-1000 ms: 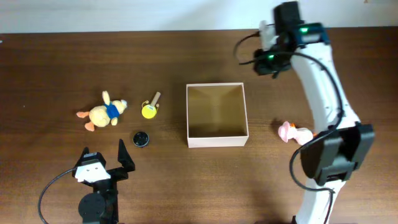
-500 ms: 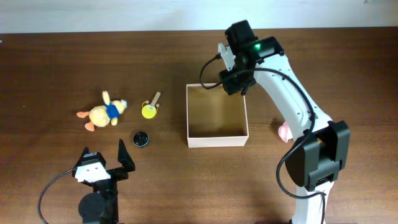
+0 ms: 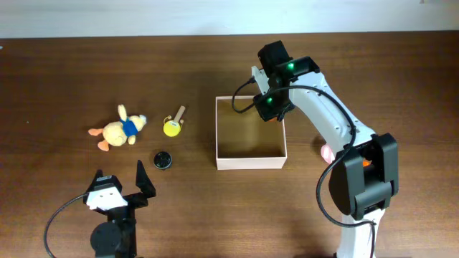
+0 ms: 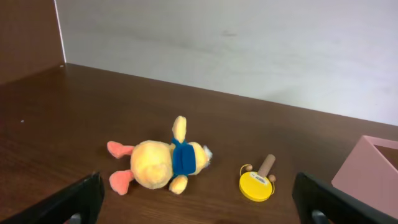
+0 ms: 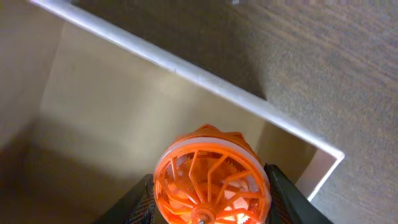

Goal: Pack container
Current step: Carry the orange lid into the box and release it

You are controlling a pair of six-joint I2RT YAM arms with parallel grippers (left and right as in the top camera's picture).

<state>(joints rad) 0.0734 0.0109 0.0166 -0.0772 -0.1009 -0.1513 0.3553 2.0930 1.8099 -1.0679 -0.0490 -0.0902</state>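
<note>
Looking down from the right wrist, one sees what the overhead view mostly hides: an orange spoked wheel (image 5: 211,180) gripped between the right gripper's (image 5: 211,202) dark fingers (image 5: 134,200). It hangs over a corner of the container (image 5: 124,118), the tan inside below it and the pale rim running slantwise across to the bare table (image 5: 323,56).

From overhead only a sliver of the wheel can be seen; the wrist of the right gripper (image 3: 271,107) covers the rest. That view places the container (image 3: 251,163) at the middle of the table (image 3: 72,72), and the gripper above its far right corner. A pink toy (image 3: 327,152) lies right of the container, partly behind the arm.

The left wrist view shows a plush duck (image 4: 161,165) and a yellow disc with a wooden handle (image 4: 256,185) side by side, with a corner of the container (image 4: 373,168) at the right edge. Only the overhead shows a small black round thing (image 3: 163,159) nearer than the disc.

The right arm rises from the near right, bends, and reaches left and far. The left arm sits low at the near left, the left gripper (image 3: 120,180) aimed far, jaws spread wide and empty.
</note>
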